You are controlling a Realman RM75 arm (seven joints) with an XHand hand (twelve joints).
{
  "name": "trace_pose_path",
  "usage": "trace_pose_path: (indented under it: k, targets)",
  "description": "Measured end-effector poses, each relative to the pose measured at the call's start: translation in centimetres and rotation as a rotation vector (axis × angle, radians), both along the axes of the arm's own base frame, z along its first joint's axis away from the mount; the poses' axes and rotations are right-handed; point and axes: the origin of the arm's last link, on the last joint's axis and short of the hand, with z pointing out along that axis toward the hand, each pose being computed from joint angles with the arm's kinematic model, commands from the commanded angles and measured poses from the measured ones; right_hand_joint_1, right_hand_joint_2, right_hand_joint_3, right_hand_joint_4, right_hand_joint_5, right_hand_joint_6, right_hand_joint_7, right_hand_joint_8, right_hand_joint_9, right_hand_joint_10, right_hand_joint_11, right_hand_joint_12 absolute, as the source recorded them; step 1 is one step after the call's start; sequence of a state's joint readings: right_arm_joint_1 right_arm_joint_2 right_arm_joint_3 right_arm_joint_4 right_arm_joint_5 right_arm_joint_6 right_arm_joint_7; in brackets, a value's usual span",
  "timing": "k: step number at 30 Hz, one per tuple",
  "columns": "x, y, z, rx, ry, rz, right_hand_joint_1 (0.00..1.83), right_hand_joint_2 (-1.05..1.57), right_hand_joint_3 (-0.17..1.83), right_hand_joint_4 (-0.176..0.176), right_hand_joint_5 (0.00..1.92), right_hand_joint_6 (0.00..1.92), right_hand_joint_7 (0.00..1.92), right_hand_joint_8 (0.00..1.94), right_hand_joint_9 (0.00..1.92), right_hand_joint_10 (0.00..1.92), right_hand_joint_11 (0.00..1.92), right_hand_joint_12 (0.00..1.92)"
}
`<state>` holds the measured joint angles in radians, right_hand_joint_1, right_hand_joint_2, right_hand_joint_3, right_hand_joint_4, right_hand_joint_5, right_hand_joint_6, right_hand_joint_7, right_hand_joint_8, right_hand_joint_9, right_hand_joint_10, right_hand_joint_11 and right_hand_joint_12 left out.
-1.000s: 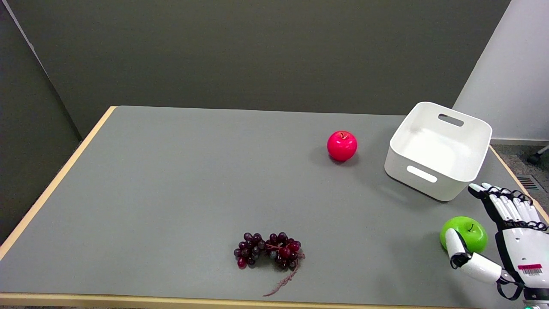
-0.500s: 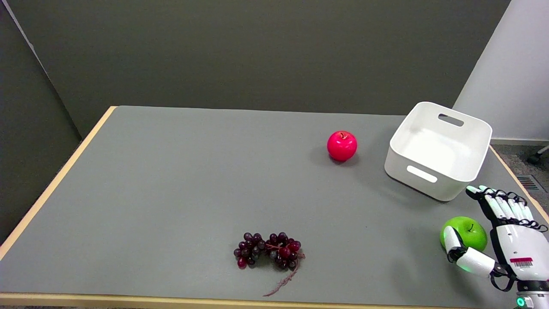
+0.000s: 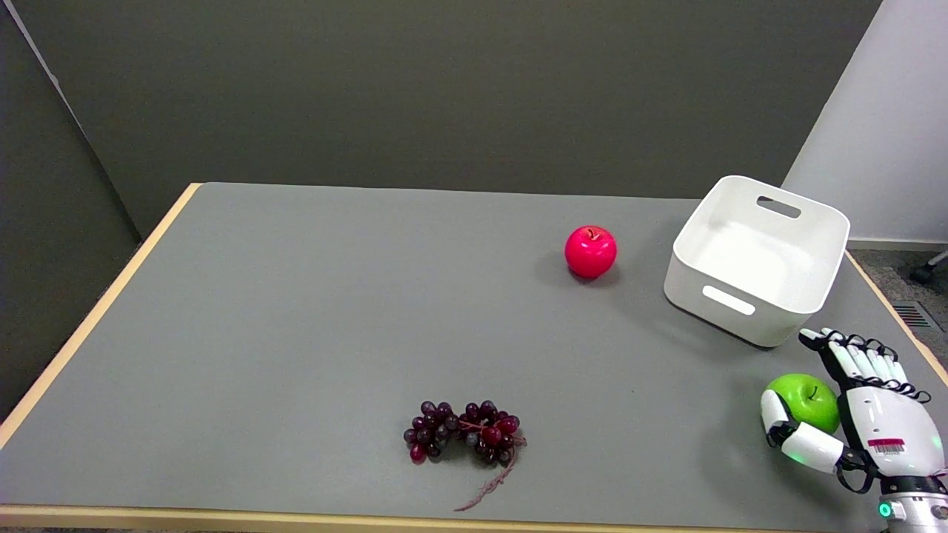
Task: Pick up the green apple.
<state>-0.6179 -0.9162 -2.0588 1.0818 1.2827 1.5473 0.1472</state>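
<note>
grey tabletop [image 3: 311, 318] with a pale wood edge carries a glossy round green apple [image 3: 803, 400] near its right front corner. the black-and-white robot hand [image 3: 852, 414] cups it, thumb on its near-left side, fingers spread apart behind, not clamped.

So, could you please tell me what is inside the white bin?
The white bin looks empty: its bare white floor and far wall with a handle slot show. The strip of floor just behind its near wall is hidden.
</note>
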Motion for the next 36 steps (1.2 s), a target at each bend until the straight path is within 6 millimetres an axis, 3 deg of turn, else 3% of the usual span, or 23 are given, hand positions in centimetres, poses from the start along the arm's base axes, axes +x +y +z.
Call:
trace_pose_path:
  k: [10, 13, 16, 17, 19, 21, 23, 27, 32, 34, 36]
  targets:
    - [-1.2, -0.4, 0.3, -0.018, -0.031, -0.035, 0.25, 0.64, 0.96, 0.009, 0.23, 0.50, 0.21, 0.34, 0.07, 0.63, 0.00, 1.09]
    - [-1.4, -0.5, 0.3, -0.021, -0.036, -0.037, 0.29, 0.72, 0.82, 0.000, 0.29, 0.53, 0.29, 0.35, 0.15, 0.68, 0.03, 1.21]
    - [-1.6, -0.6, 0.3, -0.022, -0.041, -0.039, 0.38, 0.76, 0.90, -0.070, 0.44, 0.85, 0.53, 0.70, 0.38, 0.89, 0.21, 1.52]
    - [-1.6, -0.6, 0.3, -0.023, -0.041, -0.039, 0.44, 0.77, 0.93, -0.102, 0.48, 0.97, 0.51, 0.96, 0.46, 1.00, 0.18, 1.66]
    - [-1.7, -0.7, 0.3, -0.023, -0.042, -0.037, 0.59, 0.85, 0.86, -0.162, 0.51, 1.26, 0.27, 1.64, 0.60, 1.32, 0.01, 1.91]
    - [-1.7, -0.8, 0.3, -0.022, -0.042, -0.035, 0.95, 1.16, 0.43, -0.153, 0.57, 1.66, 0.11, 1.89, 0.47, 1.82, 0.00, 1.92]
    - [-1.7, -0.9, 0.2, -0.019, -0.042, -0.032, 0.95, 1.05, 0.66, -0.105, 0.61, 1.74, 0.08, 1.94, 0.36, 1.92, 0.00, 1.92]
    - [-1.7, -1.1, 0.2, -0.016, -0.039, -0.029, 0.88, 1.02, 0.82, -0.069, 0.59, 1.88, 0.01, 1.94, 0.30, 1.92, 0.00, 1.92]
    - [-1.6, -1.4, 0.1, -0.010, -0.034, -0.020, 0.85, 1.03, 0.83, -0.041, 0.57, 1.92, 0.03, 1.94, 0.35, 1.92, 0.00, 1.92]
    - [-1.6, -1.5, 0.1, -0.007, -0.032, -0.015, 0.82, 1.04, 0.82, -0.011, 0.56, 1.92, 0.06, 1.94, 0.37, 1.92, 0.00, 1.92]
    - [-1.4, -1.7, 0.1, -0.003, -0.028, -0.009, 0.82, 1.04, 0.82, -0.011, 0.56, 1.92, 0.07, 1.94, 0.37, 1.92, 0.00, 1.92]
